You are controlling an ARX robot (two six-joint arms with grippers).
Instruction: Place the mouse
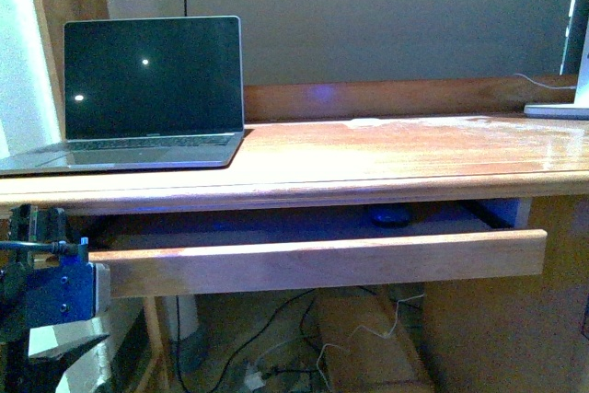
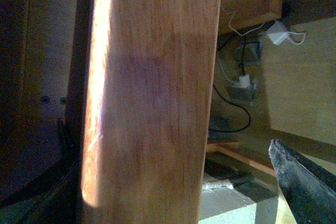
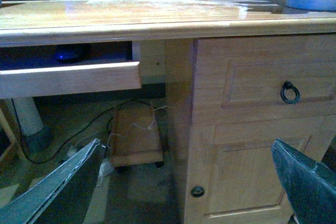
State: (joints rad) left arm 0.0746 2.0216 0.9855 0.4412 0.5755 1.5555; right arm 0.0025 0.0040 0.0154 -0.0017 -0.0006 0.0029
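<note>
The right claw (image 3: 186,148) is seen released: its two fingers (image 3: 52,192) are spread wide and nothing is held between them. The left claw (image 1: 53,306) is also open: its two fingers are shown in its wrist view, one on each side of the front board (image 2: 152,103) of the pull-out tray (image 1: 460,216).

The mouse (image 1: 391,216) is grasped by neither claw. It is laid inside the tray, behind the front board and under the desk top (image 1: 386,149). From the right claw it is well apart, ahead and toward the left arm's side. From the left claw it is also well apart, toward the right arm's side.

If the tray is the wanted place, the placing is judged done. If the desk top is meant, the grasp is not yet made.
</note>
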